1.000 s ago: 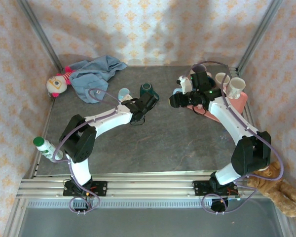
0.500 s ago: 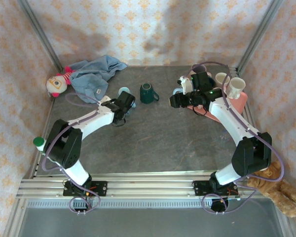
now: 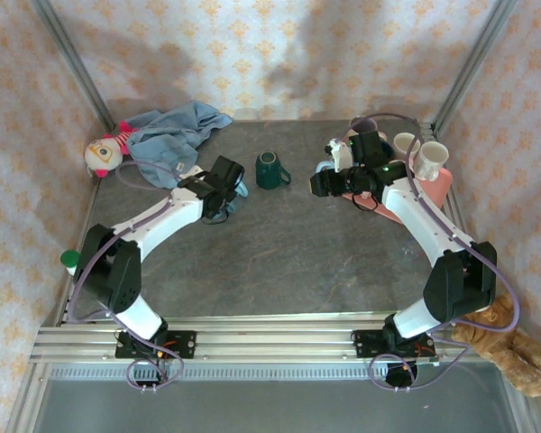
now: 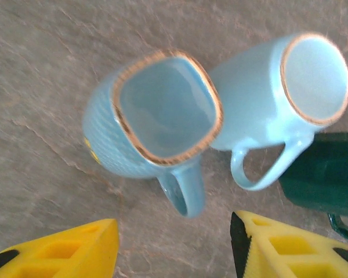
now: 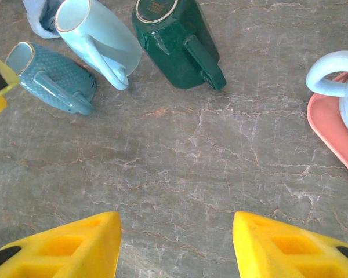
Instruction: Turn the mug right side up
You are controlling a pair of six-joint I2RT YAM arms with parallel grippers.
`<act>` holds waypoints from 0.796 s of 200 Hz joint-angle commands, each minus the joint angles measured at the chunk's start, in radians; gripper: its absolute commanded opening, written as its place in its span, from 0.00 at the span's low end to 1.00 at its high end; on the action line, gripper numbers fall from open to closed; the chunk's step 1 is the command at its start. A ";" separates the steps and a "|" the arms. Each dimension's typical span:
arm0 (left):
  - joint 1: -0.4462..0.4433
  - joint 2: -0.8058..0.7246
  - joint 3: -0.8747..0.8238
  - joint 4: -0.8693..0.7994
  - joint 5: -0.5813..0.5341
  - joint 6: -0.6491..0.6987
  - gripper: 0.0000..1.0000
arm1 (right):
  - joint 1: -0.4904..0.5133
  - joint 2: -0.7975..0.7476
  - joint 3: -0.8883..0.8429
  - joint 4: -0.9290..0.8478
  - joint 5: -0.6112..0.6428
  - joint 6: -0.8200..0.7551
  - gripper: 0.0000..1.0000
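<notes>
Three mugs stand close together at the back middle of the table. In the left wrist view a textured blue mug (image 4: pixel 104 145) with a squarish mouth has its mouth facing up and a pale blue mug (image 4: pixel 249 110) stands upside down. The dark green mug (image 3: pixel 270 170) stands just to their right, gold-rimmed end (image 5: pixel 155 10) up and handle pointing right. My left gripper (image 4: pixel 174 231) hovers open over the textured mug, whose handle hangs just beyond the gap between the fingers. My right gripper (image 5: pixel 177 226) is open over bare table, right of the green mug (image 5: pixel 174 46).
A doll (image 3: pixel 104 153) and a blue cloth (image 3: pixel 176 131) lie at the back left. A pink tray (image 3: pixel 440 188) with white cups (image 3: pixel 406 142) sits at the back right. A green-capped bottle (image 3: pixel 68 259) stands at the left edge. A teddy bear (image 3: pixel 514 347) lies at the front right.
My left gripper has let go of the green mug, swung left to above the two blue mugs, and opened wider. The right arm has not moved.
</notes>
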 commanded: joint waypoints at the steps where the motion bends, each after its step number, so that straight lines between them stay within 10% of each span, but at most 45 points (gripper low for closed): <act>1: -0.034 0.065 0.083 -0.111 0.027 -0.095 0.55 | -0.005 -0.028 -0.003 0.010 0.007 0.022 0.54; 159: -0.043 0.266 0.306 -0.287 -0.138 -0.234 0.50 | -0.084 -0.112 -0.053 0.059 -0.079 0.025 0.54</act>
